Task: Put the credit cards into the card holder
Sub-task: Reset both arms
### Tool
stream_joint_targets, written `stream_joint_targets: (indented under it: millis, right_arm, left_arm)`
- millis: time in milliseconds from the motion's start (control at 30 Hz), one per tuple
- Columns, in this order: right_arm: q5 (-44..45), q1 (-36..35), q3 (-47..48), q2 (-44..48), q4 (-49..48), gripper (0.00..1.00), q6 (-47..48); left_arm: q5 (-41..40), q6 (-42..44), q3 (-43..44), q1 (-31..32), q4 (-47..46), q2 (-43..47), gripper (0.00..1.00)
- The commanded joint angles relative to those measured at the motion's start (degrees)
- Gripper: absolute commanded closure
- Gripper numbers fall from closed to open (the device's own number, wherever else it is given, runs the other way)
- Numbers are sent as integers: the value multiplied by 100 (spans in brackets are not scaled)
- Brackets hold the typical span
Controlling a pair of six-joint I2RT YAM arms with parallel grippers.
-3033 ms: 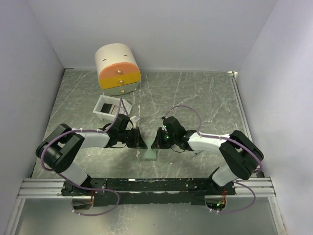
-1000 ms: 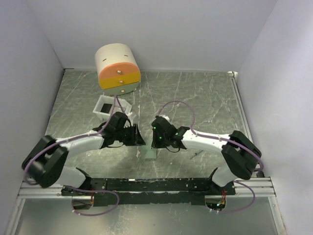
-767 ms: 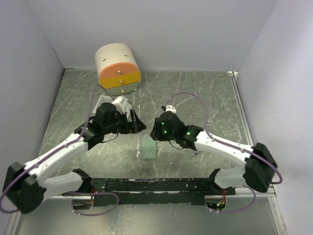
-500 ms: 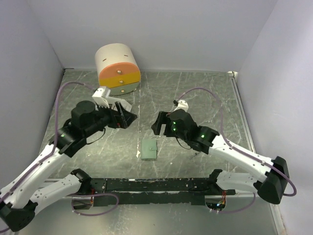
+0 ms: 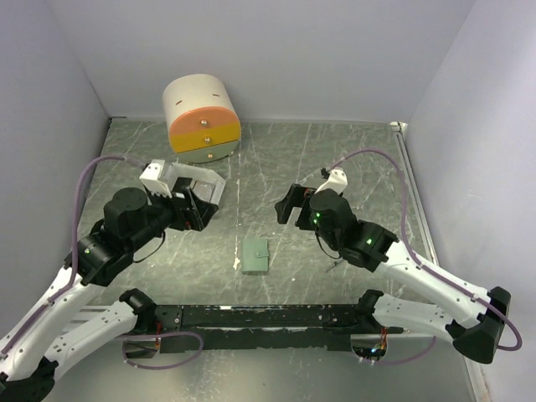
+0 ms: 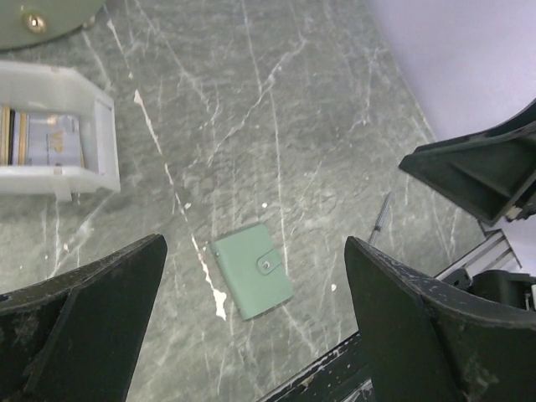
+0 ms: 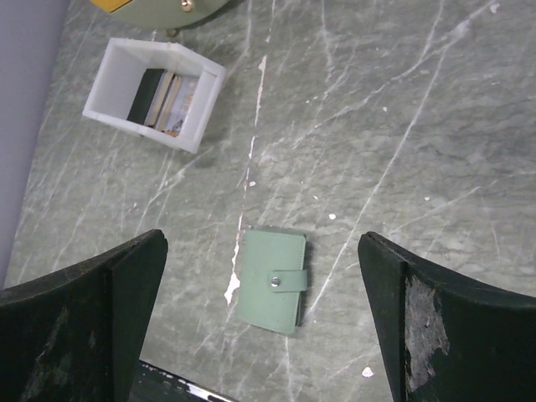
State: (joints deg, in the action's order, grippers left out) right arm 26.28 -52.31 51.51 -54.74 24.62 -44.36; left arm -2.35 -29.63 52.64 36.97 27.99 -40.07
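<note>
The card holder (image 5: 255,257) lies shut and flat on the table, grey-green with its clasp fastened, and nothing touches it. It shows between the fingertips in both wrist views (image 6: 251,270) (image 7: 272,280), far below them. The credit cards (image 7: 163,99) stand on edge inside the white box (image 7: 194,107); one is dark, and others are pale or orange-edged (image 6: 42,138). My left gripper (image 5: 194,208) (image 6: 254,244) hangs open and empty high over the table's left side. My right gripper (image 5: 289,203) (image 7: 260,241) is raised too, open and empty.
A cream cylinder with orange and yellow drawers (image 5: 201,117) stands at the back left, behind the white box (image 6: 92,134). A thin dark stick (image 6: 381,219) lies on the table right of the holder. White walls close in the table.
Both grippers were low at the card holder; they have opened, lifted and drawn apart, left arm to the left, right arm to the right. The holder stays shut on the table.
</note>
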Motion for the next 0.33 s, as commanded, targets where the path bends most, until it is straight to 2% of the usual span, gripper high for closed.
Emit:
stream_joint_targets:
  millis: [0,300]
  right_arm:
    - [432,-25,-144,130,80,0,-104]
    - [184,-29,-330,209,-318,1,104]
  left_arm:
    - [-121,-125,-288,28,19,97,0]
    - [-195,-182,-401,23,-54,-21,1]
